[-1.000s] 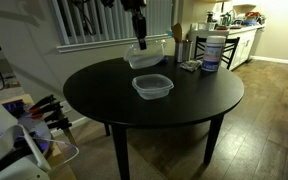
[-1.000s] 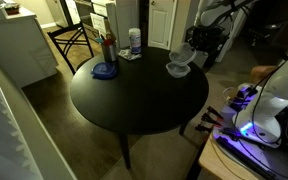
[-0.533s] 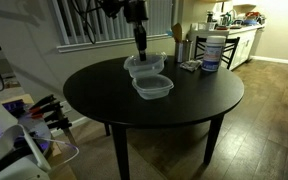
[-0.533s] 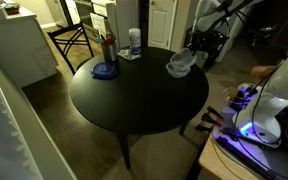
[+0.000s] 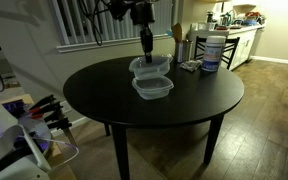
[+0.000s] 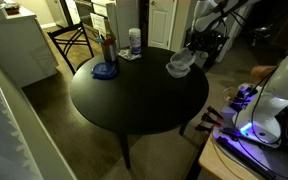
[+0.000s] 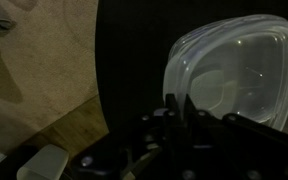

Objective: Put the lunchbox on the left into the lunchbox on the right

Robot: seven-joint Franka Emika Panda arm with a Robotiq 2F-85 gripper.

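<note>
- Dark round table [image 5: 99, 95] filled the room's middle, bare at its near edge, wood floor around it.
- Resting lunchbox [image 5: 153, 88], clear and open-topped, sat flat near the table centre; as the target, it was left mouth-up to receive the other one.
- Carried lunchbox [image 5: 151, 67] hung just behind and above it, off the table and tipped slightly because it was held by one edge only.
- Gripper [image 5: 147, 57] came straight down from above, clenched on the far rim of the carried lunchbox. A rim pinch keeps the base free to nest.
- Wrist view looked down into the carried lunchbox [image 7: 229, 80], with the gripper [image 7: 179, 108] at its near rim and the dark tabletop beneath. The fingers were dark but visible.
- Judged step: transport mostly done, box not yet centred over the target but already being lowered.
- White tub [image 5: 212, 50] stood at the table's far edge, well apart from the lunchboxes.
- Window blinds [image 5: 84, 25] lined the back wall.
</note>
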